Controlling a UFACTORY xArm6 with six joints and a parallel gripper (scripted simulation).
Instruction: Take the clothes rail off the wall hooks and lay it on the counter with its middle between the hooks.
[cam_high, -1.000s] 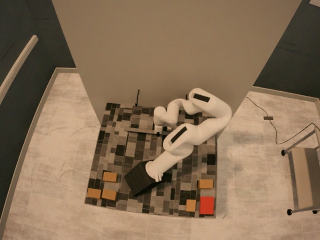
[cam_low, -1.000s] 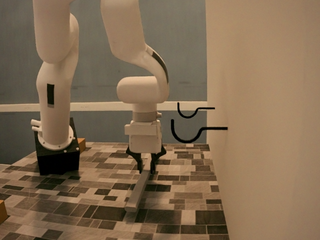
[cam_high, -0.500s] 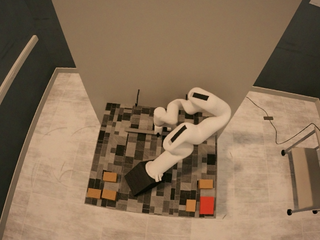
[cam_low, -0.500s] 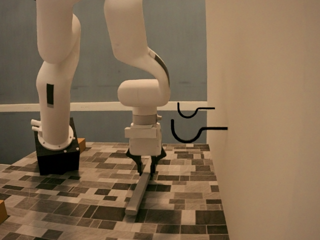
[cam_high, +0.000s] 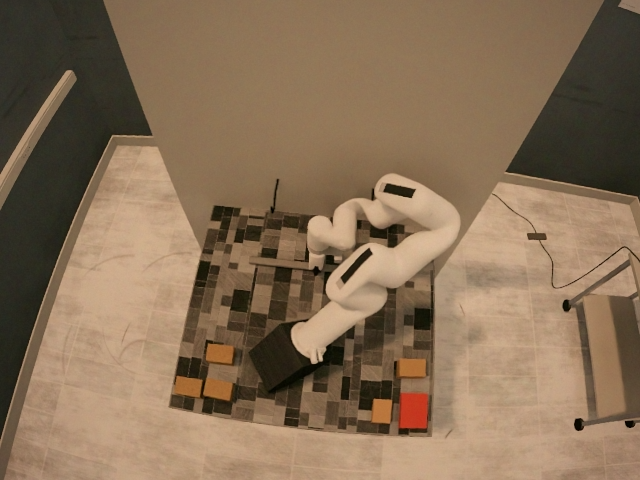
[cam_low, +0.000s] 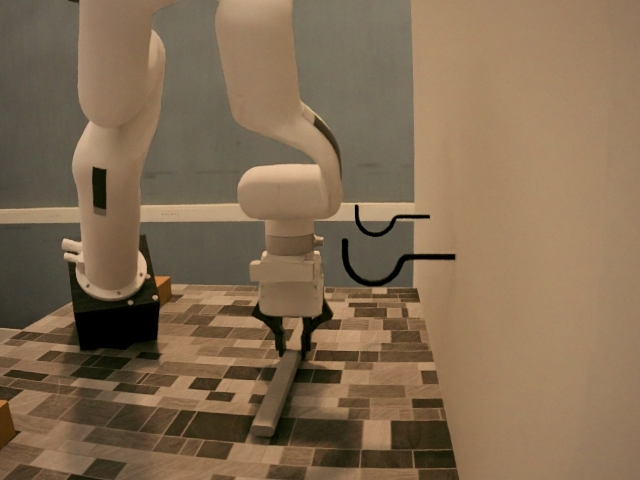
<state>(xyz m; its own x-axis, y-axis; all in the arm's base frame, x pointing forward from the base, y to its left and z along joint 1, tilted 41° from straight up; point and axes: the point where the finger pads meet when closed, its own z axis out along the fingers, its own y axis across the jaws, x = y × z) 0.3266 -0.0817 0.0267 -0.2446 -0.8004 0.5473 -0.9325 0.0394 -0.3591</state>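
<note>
- We are seeing the clothes rail (cam_low: 276, 395) lying low on the patterned worktop (cam_low: 155, 413) in the lower centre of the exterior view; its near end is sitting by the bottom middle of the frame and its far end is running up past the tool.
- In the top view the clothes rail (cam_high: 281, 261) is showing as a pale bar left of centre, roughly parallel to the wall (cam_high: 310, 103) and out from it.
- Our tool (cam_low: 292, 345) is pointing straight down at the centre of the exterior view, with its dark fingers (cam_low: 279, 335) clamping the rail near its middle between them.
- The two wall hooks (cam_low: 379, 258) are standing bare at centre right, beyond the tool and apart from the rail.
- The arm's black base block (cam_low: 116, 310) is sitting at centre left.
- Orange blocks (cam_high: 219, 353) and a red block (cam_high: 413, 410) are lying along the lower edge of the worktop in the top view.
</note>
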